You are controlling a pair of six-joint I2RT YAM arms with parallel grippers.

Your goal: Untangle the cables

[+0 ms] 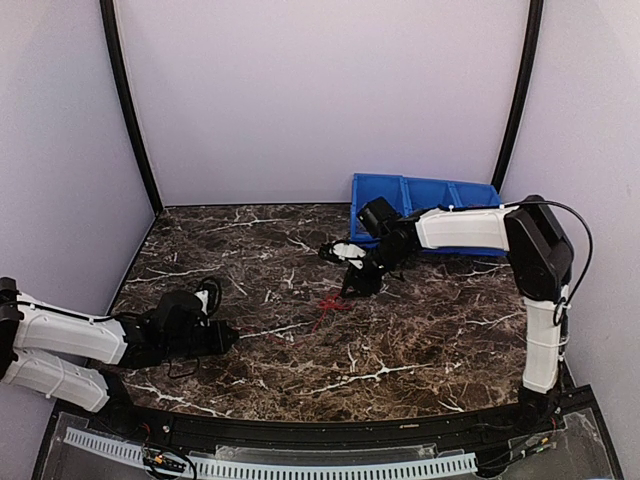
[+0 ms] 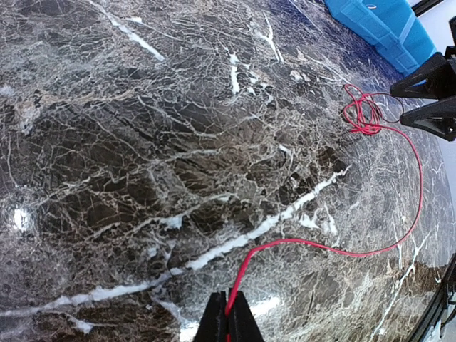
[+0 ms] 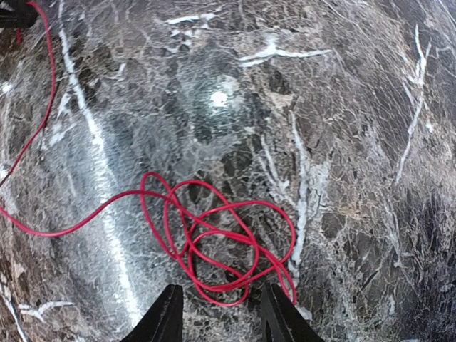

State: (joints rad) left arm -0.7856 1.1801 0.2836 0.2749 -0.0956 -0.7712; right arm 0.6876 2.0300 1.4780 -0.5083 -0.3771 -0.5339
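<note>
Only one red cable (image 2: 342,253) shows itself to me; I see no blue or yellow strand anywhere. Its tangle (image 3: 214,239), a loose knot of overlapping loops, lies flat near the middle of the marble table (image 1: 250,380). From it a single slack run curves off toward 8 o'clock.

The left gripper (image 2: 228,303) sits at the end of that run with its fingers pressed together on the wire's end. The right gripper (image 3: 221,291) hangs just at 1 o'clock of the knot. Its fingers are spread and bare, and the nearest loops lie just ahead of the gap between them.

I judge the wire to be very light, limp and thin. It should slide readily on the polished stone, and it may slip out of a pinch that is not square across it. With one end held, a pull on the run could tighten the loops rather than free them. A better hold looks to be an outer loop at the knot's rim, lifted away toward 2 o'clock so the coils can fall open.

The blue tray (image 1: 440,192) stands at the table's 1 o'clock corner, divided into compartments and well apart from the cable. The right arm covers part of it, so I cannot tell what, if anything, lies inside.
</note>
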